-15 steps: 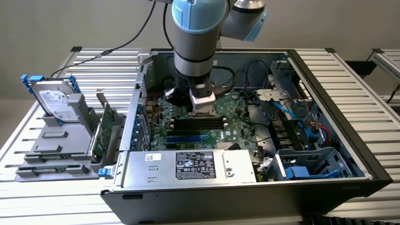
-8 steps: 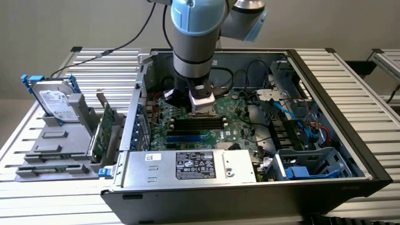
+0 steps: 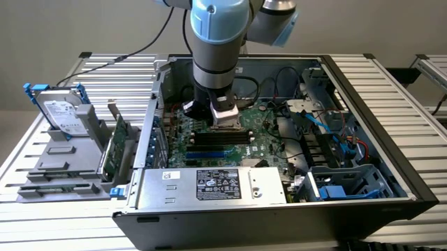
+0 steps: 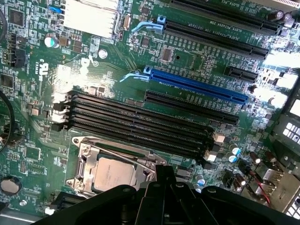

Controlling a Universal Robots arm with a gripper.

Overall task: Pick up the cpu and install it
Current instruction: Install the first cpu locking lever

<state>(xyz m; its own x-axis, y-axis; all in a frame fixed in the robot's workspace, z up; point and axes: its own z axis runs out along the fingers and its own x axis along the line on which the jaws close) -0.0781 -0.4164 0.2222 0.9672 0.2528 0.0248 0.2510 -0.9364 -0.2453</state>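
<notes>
The cpu, a small square chip with a dull silver top, lies flat in its metal socket frame on the green motherboard, beside the long black memory slots. My gripper is shut, and its dark fingertips hang just off the chip's edge with nothing seen between them. In the exterior view the gripper reaches straight down into the open computer case, low over the board behind the memory slots.
A silver power supply lies along the case's near side, and cables and a blue drive cage crowd the exterior view's right. A hard drive with a blue bracket stands in a grey holder outside the case. A pale heatsink sits on the board.
</notes>
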